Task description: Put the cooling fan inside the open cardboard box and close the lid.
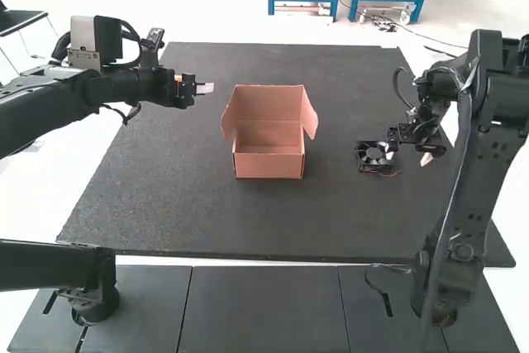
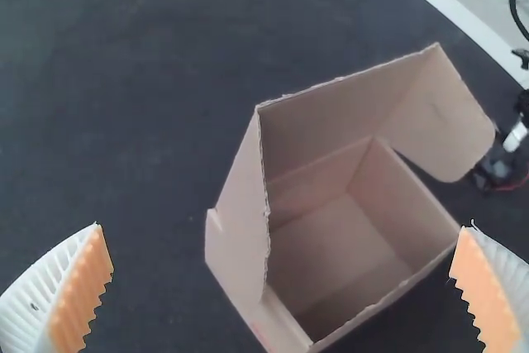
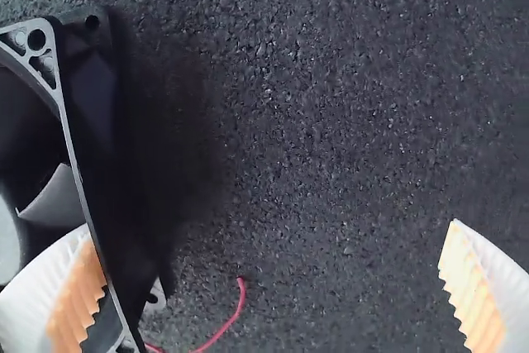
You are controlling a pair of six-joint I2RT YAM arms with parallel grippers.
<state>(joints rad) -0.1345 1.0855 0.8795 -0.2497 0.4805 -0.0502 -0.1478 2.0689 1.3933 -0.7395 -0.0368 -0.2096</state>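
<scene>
The right fingers [image 3: 74, 303] are spread wide, released, gripping nothing. They hang low over the black mat [image 1: 149, 188] that covers the desk. One white ribbed finger with its orange pad sits right against the cooling fan [image 3: 87, 113], partly tucked behind the fan's frame. The other is well off to the far side, over bare mat. I can't tell whether the near pad really presses on the frame.

The fan is a square black frame with a round opening and mounting holes at its corners. From above, it looks to be lying flat rather than tipped up on an edge, its open face turned up, though I wouldn't swear to the angle. A thin red wire [image 3: 241, 293] trails out from under it onto the mat. The fan sits to the right of the cardboard box [image 1: 269, 134], near it but apart, and outside it.

The left fingers [image 2: 78, 287] are also spread wide and released. They are held up in the air to the left of the box and aimed across toward it, with the arm stretched out level behind them.

The box is brown and stands in the middle of the mat, its long side running left to right. Its top is open, and the lid flap stands up along the back. The small side flaps splay outward at either end.
</scene>
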